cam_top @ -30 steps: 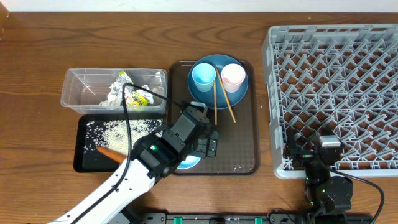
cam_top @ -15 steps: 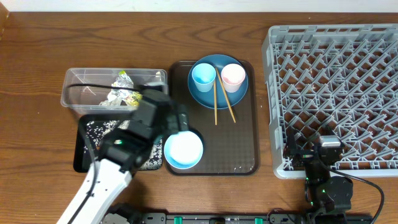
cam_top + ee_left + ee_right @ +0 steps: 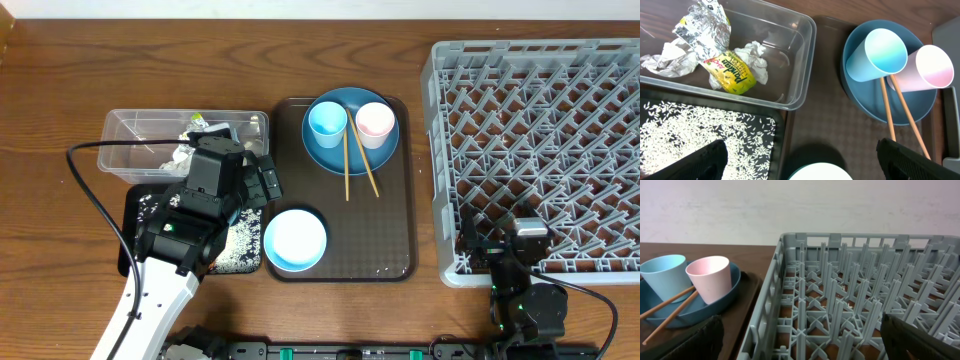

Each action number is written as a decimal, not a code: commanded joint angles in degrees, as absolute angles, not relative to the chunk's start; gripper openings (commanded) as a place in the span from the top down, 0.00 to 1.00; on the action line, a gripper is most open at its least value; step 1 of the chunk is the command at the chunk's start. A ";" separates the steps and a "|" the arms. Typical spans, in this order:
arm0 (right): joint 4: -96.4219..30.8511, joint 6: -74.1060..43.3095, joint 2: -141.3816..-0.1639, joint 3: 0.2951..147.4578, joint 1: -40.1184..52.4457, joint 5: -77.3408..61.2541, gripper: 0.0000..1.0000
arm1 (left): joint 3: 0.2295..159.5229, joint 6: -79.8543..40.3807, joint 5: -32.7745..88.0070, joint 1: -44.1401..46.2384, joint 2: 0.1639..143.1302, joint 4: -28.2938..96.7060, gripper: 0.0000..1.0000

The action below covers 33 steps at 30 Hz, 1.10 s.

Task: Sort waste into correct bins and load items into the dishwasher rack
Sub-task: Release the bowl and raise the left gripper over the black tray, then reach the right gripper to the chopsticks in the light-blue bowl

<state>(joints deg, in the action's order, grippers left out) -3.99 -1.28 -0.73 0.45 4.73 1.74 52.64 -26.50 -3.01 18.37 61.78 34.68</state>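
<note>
My left gripper (image 3: 264,182) is open and empty, above the seam between the black tray (image 3: 135,205) and the brown tray; in the wrist view (image 3: 812,167) its fingers (image 3: 702,160) stand wide apart. White rice (image 3: 700,125) lies in the black tray. The clear tub (image 3: 130,140) holds tissue (image 3: 754,54) and the yellow-green wrapper (image 3: 732,75). The pale blue bowl (image 3: 295,240) stands on the brown tray. The dark blue plate (image 3: 350,150) carries the light blue cup (image 3: 327,122), the pink cup (image 3: 374,122) and the chopsticks (image 3: 356,168). The carrot is hidden. My right gripper (image 3: 802,342) is open at the front left corner of the grey rack (image 3: 540,130).
The brown serving tray (image 3: 385,230) lies between the bins and the rack. My left arm (image 3: 165,270) crosses the black tray, and its cable (image 3: 85,180) loops to the left. The table's far edge meets a white wall.
My left gripper has left the pale blue bowl on the brown tray and swung left and back toward the clear tub. The right arm has not moved.
</note>
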 commanded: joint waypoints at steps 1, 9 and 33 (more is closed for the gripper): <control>-4.12 -2.09 -0.67 0.32 4.69 1.67 0.01 | 53.91 -25.52 -3.70 18.06 61.84 34.89 0.03; -4.10 -2.09 -0.67 0.32 4.69 1.69 0.01 | 53.91 -25.52 -3.70 18.06 61.84 34.89 0.02; -20.18 -11.99 -2.68 16.43 4.69 -2.63 0.01 | 53.89 -25.52 -3.70 18.06 61.84 34.89 0.02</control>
<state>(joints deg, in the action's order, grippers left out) -17.47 -10.02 -1.63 8.03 4.73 -1.34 52.64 -26.50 -3.01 18.37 61.78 34.70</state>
